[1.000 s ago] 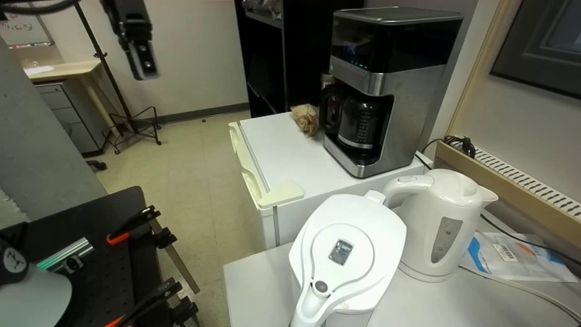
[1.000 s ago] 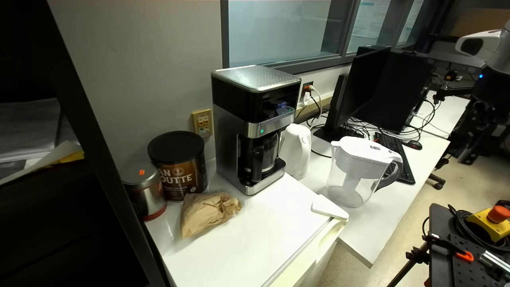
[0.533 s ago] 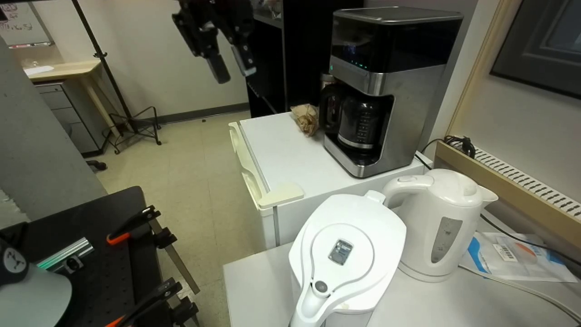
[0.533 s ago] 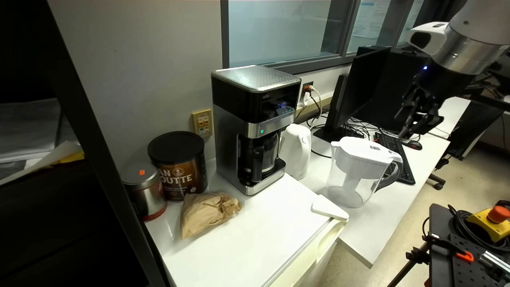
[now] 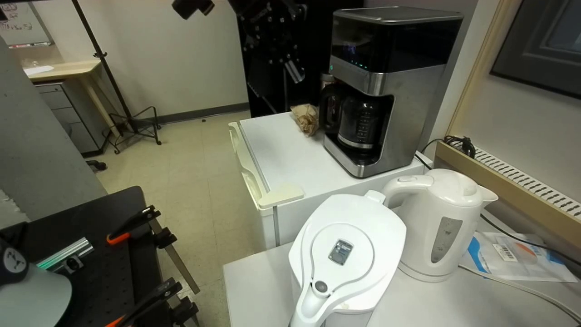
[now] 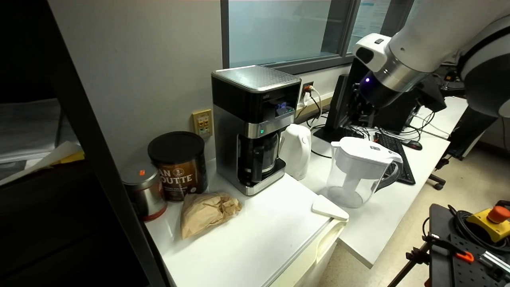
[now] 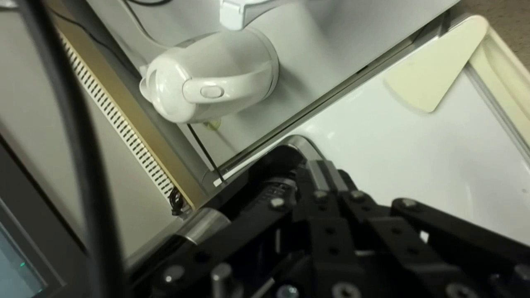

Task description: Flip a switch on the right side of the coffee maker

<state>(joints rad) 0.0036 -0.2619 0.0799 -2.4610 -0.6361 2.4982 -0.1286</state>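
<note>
Risking a toppled kettle (image 5: 424,231), should you swing low: coffee maker (image 5: 394,84), close to the kettle-side edge of the table (image 5: 290,154); pincer (image 7: 328,174), tips pressed together.

In an exterior view, the brown can (image 6: 179,171) says "AN" and, just below, "OUTTE"; the left end is hidden. A little round picture sits right beside the "AN". The coffee maker (image 6: 255,129) has blue glowing marks on its front, too blurry to read, and a small green sign lower down. The whiteboard (image 5: 26,27) has writing, too small to read. The plastic packet (image 5: 529,265) has a white label (image 5: 505,252) with black bars.
</note>
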